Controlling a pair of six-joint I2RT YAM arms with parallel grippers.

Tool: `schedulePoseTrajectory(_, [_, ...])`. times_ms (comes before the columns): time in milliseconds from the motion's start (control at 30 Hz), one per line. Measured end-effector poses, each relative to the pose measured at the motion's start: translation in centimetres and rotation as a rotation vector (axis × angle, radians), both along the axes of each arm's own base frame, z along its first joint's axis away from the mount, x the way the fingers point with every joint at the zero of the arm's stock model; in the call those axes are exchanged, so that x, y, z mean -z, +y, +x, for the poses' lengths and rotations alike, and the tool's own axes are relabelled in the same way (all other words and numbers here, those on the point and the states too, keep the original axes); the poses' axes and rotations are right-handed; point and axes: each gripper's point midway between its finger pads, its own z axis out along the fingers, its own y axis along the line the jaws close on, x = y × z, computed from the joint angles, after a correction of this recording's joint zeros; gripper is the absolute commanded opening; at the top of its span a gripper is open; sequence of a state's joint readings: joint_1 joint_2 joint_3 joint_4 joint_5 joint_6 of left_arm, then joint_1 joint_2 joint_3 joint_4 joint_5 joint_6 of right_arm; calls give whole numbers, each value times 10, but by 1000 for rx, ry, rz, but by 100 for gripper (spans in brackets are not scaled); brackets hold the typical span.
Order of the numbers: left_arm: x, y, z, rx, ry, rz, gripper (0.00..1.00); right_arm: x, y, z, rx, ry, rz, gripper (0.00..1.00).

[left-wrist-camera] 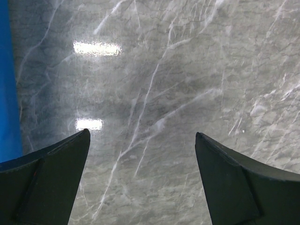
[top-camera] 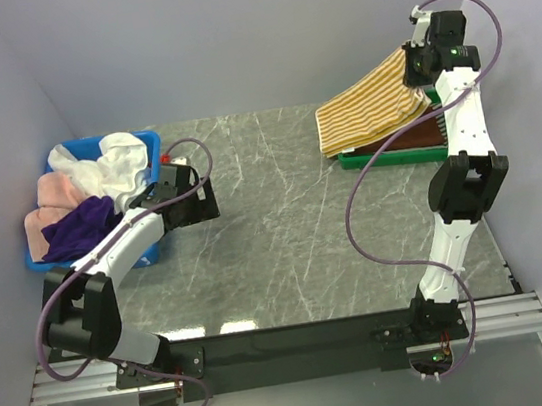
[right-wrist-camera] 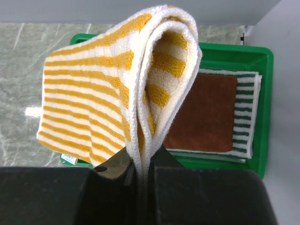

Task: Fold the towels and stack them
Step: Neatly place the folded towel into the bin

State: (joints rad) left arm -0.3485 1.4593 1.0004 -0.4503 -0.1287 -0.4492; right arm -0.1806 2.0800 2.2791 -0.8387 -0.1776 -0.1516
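Top view: the right gripper [top-camera: 425,62] is clenched on a folded yellow-and-white striped terry towel [top-camera: 369,108], which droops over the green plastic tray [top-camera: 386,157]. Loose white, pink and purple towels [top-camera: 96,182] heap in the blue plastic bin [top-camera: 146,140] beside the left gripper [top-camera: 193,189].

Left wrist: its jaws gape, holding nothing, above the grey marble table [left-wrist-camera: 187,70].

Right wrist: the pinched towel hangs above a plain brown folded towel [right-wrist-camera: 206,112]. It looks light, soft and floppy, so gripping all layers at the folded edge seems safest.
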Motion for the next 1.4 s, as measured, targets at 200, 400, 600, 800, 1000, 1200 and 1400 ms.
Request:
schedulePoseTrajectory(200, [9,0,0,3,23,11,99,0,-9,1,10,-1,-48,0])
schedulePoseTrajectory(400, [10,0,0,3,27,12,99,2,-15,0,18,4,-81,0])
schedulePoseTrajectory(600, [10,0,0,3,27,12,99,1,-22,0,22,5,-125,0])
schedulePoseTrajectory(800, [10,0,0,4,27,12,100,0,-26,-1,24,8,-152,0])
schedulePoseTrajectory(1000, [13,1,0,9,33,19,99,-1,-31,0,39,4,-177,0])
schedulePoseTrajectory(1200, [15,1,-1,9,39,21,99,-2,-35,1,50,0,-195,0])
schedulePoseTrajectory(1400, [15,1,-1,10,40,21,99,11,-37,3,54,15,-197,0])
